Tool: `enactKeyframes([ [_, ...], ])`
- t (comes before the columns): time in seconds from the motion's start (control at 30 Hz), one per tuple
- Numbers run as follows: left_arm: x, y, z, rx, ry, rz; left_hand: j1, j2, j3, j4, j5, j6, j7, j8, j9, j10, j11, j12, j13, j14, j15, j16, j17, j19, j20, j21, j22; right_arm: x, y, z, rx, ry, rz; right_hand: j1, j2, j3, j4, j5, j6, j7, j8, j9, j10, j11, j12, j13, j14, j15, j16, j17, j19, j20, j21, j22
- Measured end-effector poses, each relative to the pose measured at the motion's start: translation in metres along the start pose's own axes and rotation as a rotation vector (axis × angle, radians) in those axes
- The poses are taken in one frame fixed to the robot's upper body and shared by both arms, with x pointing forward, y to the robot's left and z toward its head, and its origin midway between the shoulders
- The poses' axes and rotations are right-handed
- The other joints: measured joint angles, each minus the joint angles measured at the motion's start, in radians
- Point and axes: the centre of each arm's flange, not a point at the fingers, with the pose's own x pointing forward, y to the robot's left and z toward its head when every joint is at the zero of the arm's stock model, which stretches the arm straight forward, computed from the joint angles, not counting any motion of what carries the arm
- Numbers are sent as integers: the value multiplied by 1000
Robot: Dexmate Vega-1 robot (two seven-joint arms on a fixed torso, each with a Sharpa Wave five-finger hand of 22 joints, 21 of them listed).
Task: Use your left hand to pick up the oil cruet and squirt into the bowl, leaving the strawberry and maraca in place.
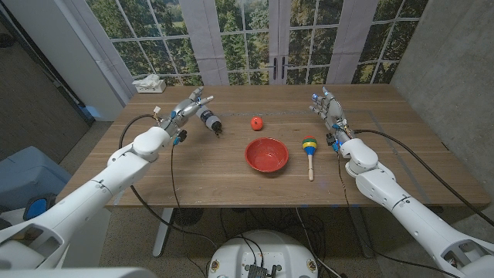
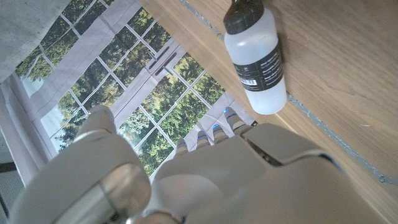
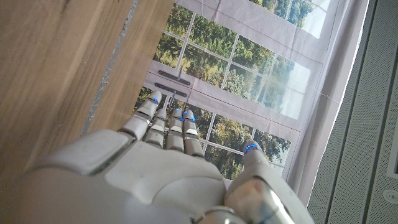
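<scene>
White oil cruet (image 1: 208,120) tilted | left hand (image 1: 191,106) open | bowl (image 1: 267,155) apart

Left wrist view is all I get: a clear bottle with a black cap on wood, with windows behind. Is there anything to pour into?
Observer: Yes, a red bowl sits to the right of the oil cruet, a little nearer the robot.
Operator: Anything else lying around?
Observer: A strawberry sits beyond the bowl, apart from it, and a maraca lies to the bowl's right.
Operator: What is the other arm doing?
Observer: The right hand is beyond the maraca, with its fingers apart and nothing in them.
</scene>
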Motion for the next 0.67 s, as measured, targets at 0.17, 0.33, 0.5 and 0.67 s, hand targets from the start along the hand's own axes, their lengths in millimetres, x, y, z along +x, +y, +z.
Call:
enactKeyframes([
  [0.17, -4, -1, 5, -62, -49, -7, -42, 20, -6, 6, 2, 0, 47, 7, -2, -1, -15, 6, -1, 0, -4, 0, -5, 1, -16, -19, 0, 0, 0, 1, 1, -5, 1, 0, 0, 0, 0, 0, 4, 4, 0, 0, 4, 4, 0, 0, 0, 0, 0, 0, 0, 0, 0, 0],
  [0.33, -8, -1, 8, -135, -101, -17, -79, 35, -12, 15, 8, 3, 59, 7, -6, 3, -27, 8, -6, 0, -3, 0, -5, 0, -37, -20, -3, -1, -1, 1, 0, -7, 1, 0, 0, -6, 6, 0, 7, 7, 0, 0, 7, 7, 0, 0, 6, 6, 0, 0, 0, 0, 0, 0],
  [0.5, -11, -1, 10, -185, -136, -12, -166, 75, -23, 59, 15, 44, 76, -1, -6, -1, -51, 14, -6, 0, -3, 0, -3, -1, -68, -47, -3, -2, -4, 3, -3, -13, -4, -21, -8, -17, 9, 0, 11, 11, 0, 0, 11, 11, 0, 0, 6, 6, 0, 0, 6, 6, 0, 0],
  [0.67, -13, -3, 10, -239, -168, 3, -285, 113, 29, 174, 73, 83, 104, -24, -6, 1, -44, 2, -6, 0, -3, 0, -3, -1, -68, -77, -3, -3, -8, 6, -6, -21, -15, -33, -20, -27, 19, 0, 15, 14, 0, 0, 11, 11, 0, 0, 6, 6, 0, 0, 7, 7, 0, 0],
])
